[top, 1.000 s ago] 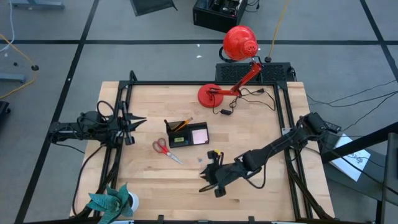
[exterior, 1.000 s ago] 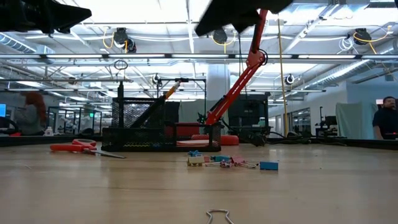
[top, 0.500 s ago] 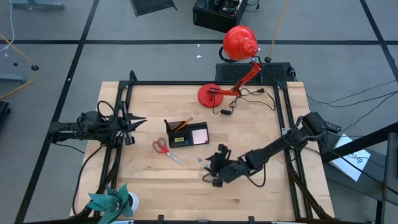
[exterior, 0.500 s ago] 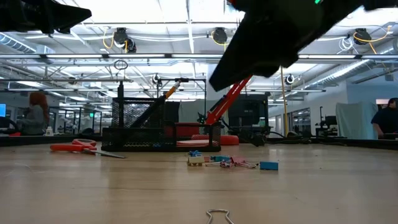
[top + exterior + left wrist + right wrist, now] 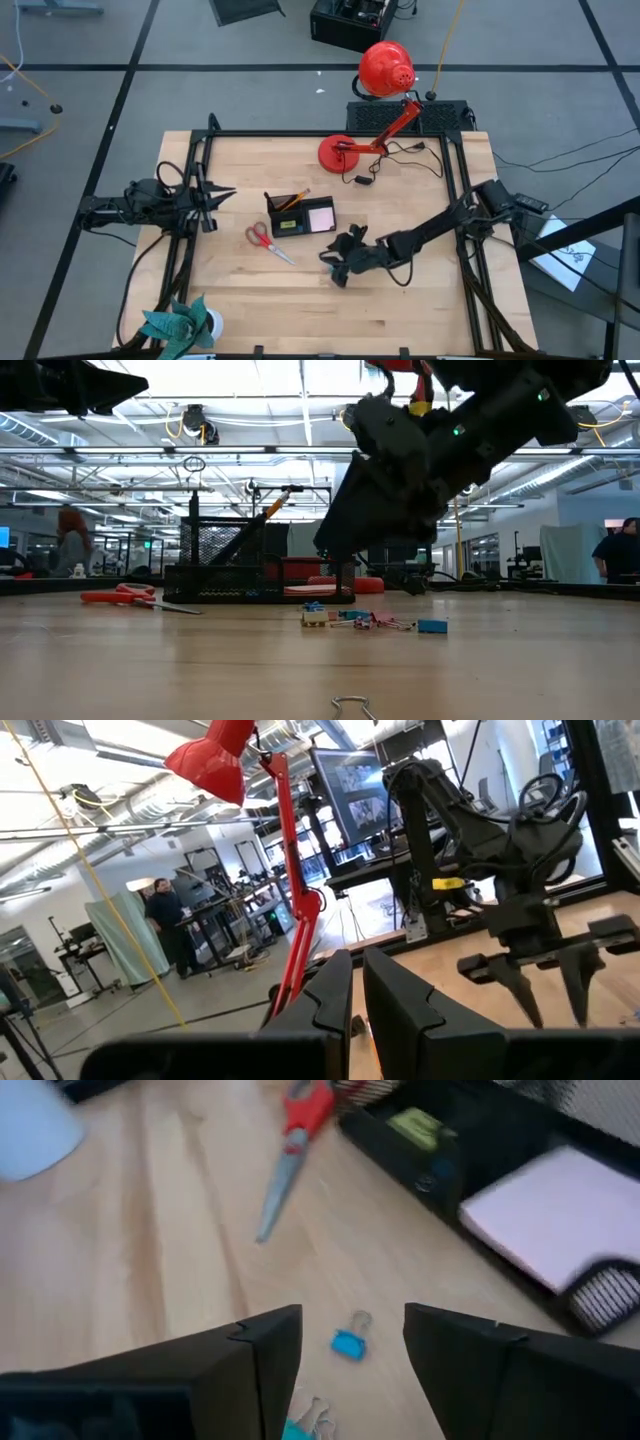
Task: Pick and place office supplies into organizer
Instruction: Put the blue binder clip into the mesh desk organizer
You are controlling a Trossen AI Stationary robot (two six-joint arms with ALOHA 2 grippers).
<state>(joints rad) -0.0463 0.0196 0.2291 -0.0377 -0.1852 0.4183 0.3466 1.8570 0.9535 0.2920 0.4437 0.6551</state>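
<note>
1. The right gripper [image 5: 335,265] hangs over the middle of the table, just in front of the organizer [image 5: 300,215]. Its jaws stand apart and hold nothing.
2. In the right wrist view the two dark fingers [image 5: 250,1360] show with a clear gap between them, and a small blue binder clip [image 5: 348,1342] lies on the wood in that gap, untouched.
3. In the low view the right gripper [image 5: 345,550] is above the tabletop, over a little heap of clips [image 5: 370,620] in blue, yellow and pink. It does not touch them.
4. One wire clip [image 5: 350,706] lies alone, nearer the table's front edge.
5. The scissors [image 5: 265,240] lie flat on the wood just beside the organizer's front left corner, blades pointing away from it.
6. The pink notepad [image 5: 321,216] sits in the organizer's right compartment. An orange pencil [image 5: 293,200] leans in a rear compartment.
7. The left gripper [image 5: 207,205] waits at the table's left side, well apart from the supplies. Its fingers [image 5: 335,995] are nearly together with nothing between them.
8. The red lamp [image 5: 385,70] stands at the back of the table; a plant [image 5: 180,325] is at the front left corner.
</note>
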